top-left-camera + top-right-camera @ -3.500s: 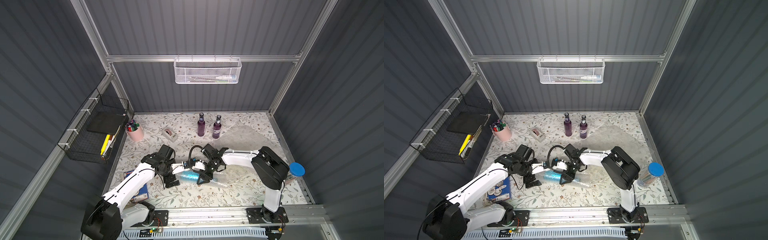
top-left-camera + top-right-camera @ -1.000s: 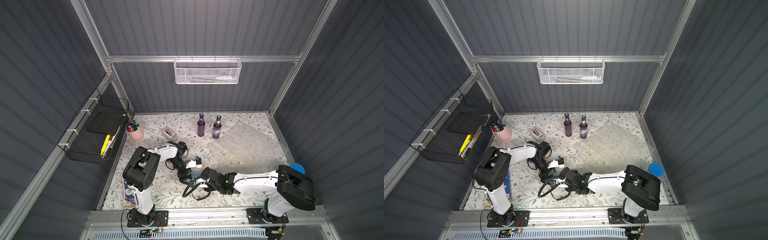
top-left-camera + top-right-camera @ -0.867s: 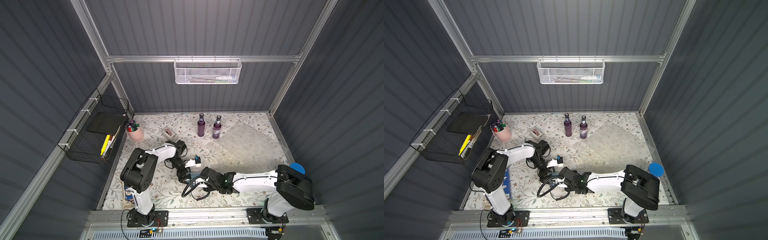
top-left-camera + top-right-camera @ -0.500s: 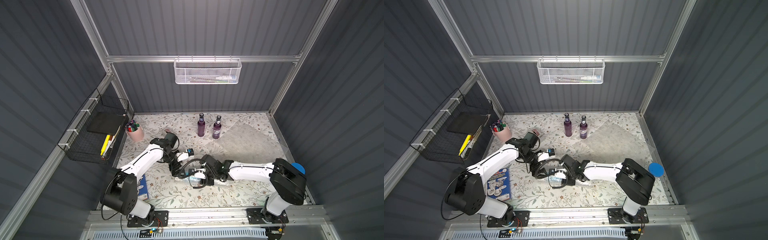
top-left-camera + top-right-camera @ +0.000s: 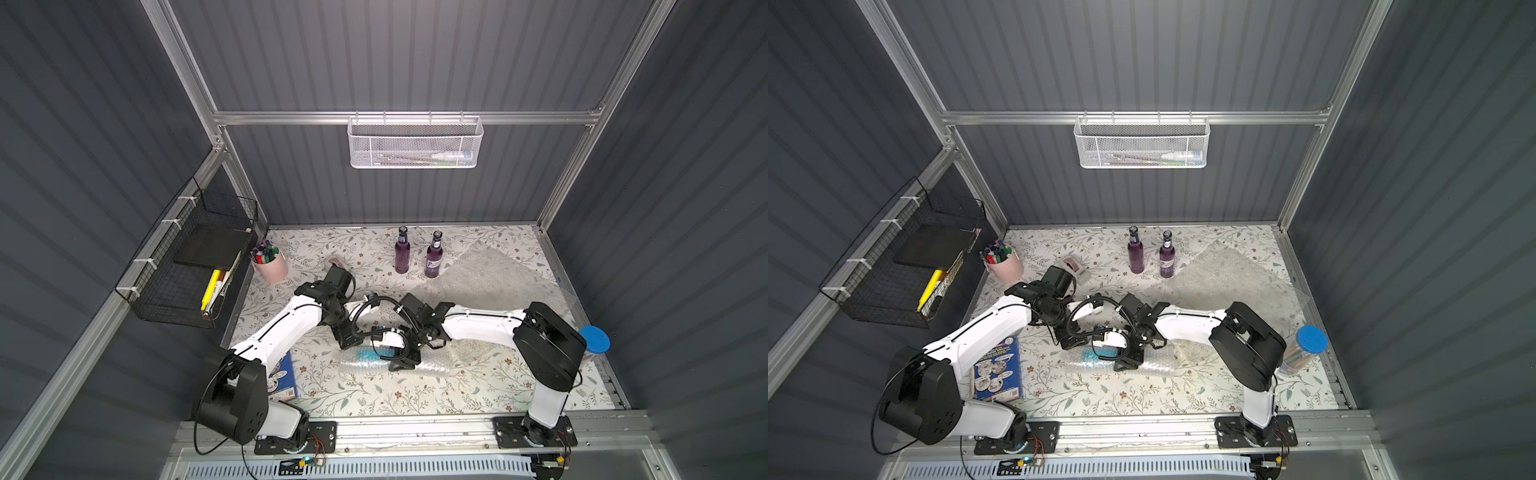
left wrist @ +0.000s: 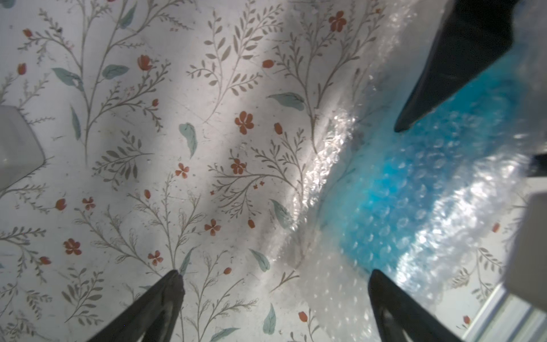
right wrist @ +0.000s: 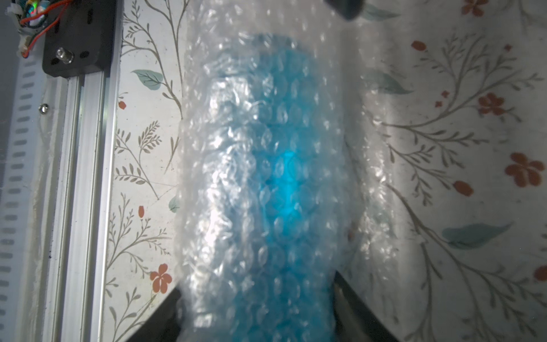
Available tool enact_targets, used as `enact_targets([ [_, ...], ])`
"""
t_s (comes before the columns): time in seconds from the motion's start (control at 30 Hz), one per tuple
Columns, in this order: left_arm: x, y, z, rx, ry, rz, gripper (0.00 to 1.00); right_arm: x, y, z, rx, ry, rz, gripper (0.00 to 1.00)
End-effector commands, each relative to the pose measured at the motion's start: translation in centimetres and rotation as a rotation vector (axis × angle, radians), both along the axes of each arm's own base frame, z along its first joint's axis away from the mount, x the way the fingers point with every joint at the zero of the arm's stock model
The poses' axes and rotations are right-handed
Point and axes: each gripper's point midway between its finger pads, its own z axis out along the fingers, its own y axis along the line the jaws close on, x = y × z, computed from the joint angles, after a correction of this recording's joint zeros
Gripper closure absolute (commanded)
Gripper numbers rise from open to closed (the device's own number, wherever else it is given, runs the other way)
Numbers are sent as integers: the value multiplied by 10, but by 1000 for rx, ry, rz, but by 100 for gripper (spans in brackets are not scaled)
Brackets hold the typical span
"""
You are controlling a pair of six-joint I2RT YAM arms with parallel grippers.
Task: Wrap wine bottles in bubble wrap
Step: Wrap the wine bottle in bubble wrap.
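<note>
Bright blue glass bottle point(image 5: 365, 355) is rolled in clear bubble wrap point(image 5: 432, 366), lower centre; left gripper point(image 6: 275, 272) is spread, for right gripper point(image 7: 257, 284) it cannot be told; release is judged next

Table point(image 5: 374, 399), front centre: 1 wrapped bottle point(image 5: 362, 356) lies on its side inside a roll of bubble wrap point(image 5: 432, 365).

Back centre: 2 bottles stand upright side by side, left bottle point(image 5: 402, 255) and right bottle point(image 5: 433, 259). A flat sheet point(image 5: 490, 278) lies just right of them.

Cup point(image 5: 271, 266) stands back left, booklet point(image 5: 282, 376) lies front left, lidded cylinder point(image 5: 592, 345) stands at the right edge.

Wire basket point(image 5: 187, 266) hangs on the left wall, mesh basket point(image 5: 415, 145) on the back wall.
</note>
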Motion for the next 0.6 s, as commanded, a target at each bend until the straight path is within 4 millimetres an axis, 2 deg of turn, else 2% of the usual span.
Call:
enact_targets([
  [0.0, 22, 7, -2, 20, -58, 104, 1, -19, -11, -11, -53, 19, 55, 31],
  [0.17, 41, 0, 6, -5, -48, 192, 1, -13, -9, 7, -16, -42, 36, 23],
  [0.37, 63, 1, 16, -28, -72, 325, 1, 0, -11, 36, 19, -127, -12, 19],
  [0.47, 89, 3, 29, -74, -103, 470, 1, 6, -14, 60, 74, -151, -56, 18],
  [0.57, 120, 7, 39, -152, -102, 706, 1, 11, -17, 83, 140, -168, -105, 18],
])
